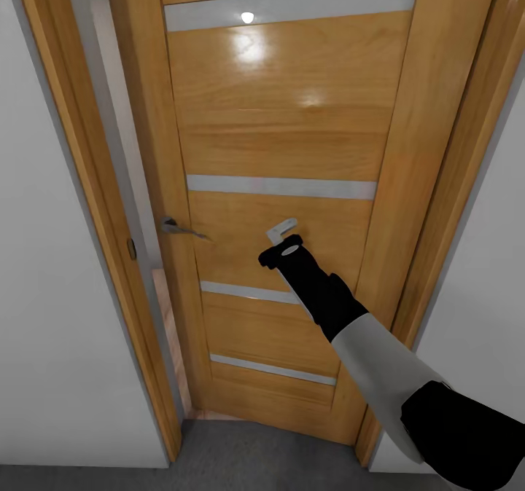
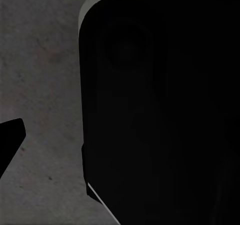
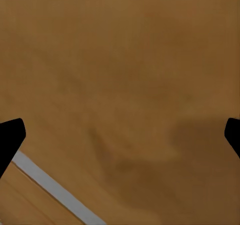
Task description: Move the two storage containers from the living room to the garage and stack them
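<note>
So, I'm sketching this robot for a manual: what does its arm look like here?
The right arm has a pale grey forearm shell between black sections at the elbow and wrist. A small white oval marks the wrist end. The right gripper has light grey, angular fingers; in the wrist view their tips look black. No cables visible.

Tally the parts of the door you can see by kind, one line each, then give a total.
Frosted strips: 4
Door handle: 1
Wooden door leaf: 1
Total: 6
</note>
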Available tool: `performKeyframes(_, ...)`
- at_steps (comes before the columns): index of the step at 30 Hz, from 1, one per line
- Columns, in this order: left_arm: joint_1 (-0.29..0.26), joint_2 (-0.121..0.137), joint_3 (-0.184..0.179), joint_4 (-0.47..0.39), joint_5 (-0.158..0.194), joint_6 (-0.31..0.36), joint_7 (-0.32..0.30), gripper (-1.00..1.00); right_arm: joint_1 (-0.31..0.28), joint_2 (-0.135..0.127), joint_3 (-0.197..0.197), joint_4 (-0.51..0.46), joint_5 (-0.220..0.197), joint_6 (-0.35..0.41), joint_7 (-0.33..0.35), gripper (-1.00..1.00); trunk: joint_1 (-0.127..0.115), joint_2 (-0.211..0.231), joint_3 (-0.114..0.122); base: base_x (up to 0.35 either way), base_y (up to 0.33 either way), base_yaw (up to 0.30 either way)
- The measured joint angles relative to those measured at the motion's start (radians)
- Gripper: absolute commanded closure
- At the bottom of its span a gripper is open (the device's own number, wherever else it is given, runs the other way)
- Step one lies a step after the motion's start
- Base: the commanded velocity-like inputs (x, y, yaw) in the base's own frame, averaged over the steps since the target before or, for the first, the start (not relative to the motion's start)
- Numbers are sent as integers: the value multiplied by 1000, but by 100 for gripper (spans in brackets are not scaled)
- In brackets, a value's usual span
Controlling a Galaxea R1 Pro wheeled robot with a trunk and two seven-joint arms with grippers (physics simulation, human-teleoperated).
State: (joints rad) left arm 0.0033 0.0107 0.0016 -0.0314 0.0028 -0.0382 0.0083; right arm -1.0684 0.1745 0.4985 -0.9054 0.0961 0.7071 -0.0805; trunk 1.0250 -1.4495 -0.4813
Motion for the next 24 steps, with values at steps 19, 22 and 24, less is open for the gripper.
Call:
performKeyframes(19,0,-2,-2,0,-1,0,0,-100,0,0,-1,11,-1,-16,-2,-100,0,0,0,0,0,0)
performKeyframes(22,1,-2,-3,1,-1,0,-1,-100,0,0,1,12,0,-25,0,-100,0,0,0,0,0,0)
performKeyframes(24,0,-1,-4,1,-2,0,-1,-100,0,0,4,12,0,-26,3,-100,0,0,0,0,0,0)
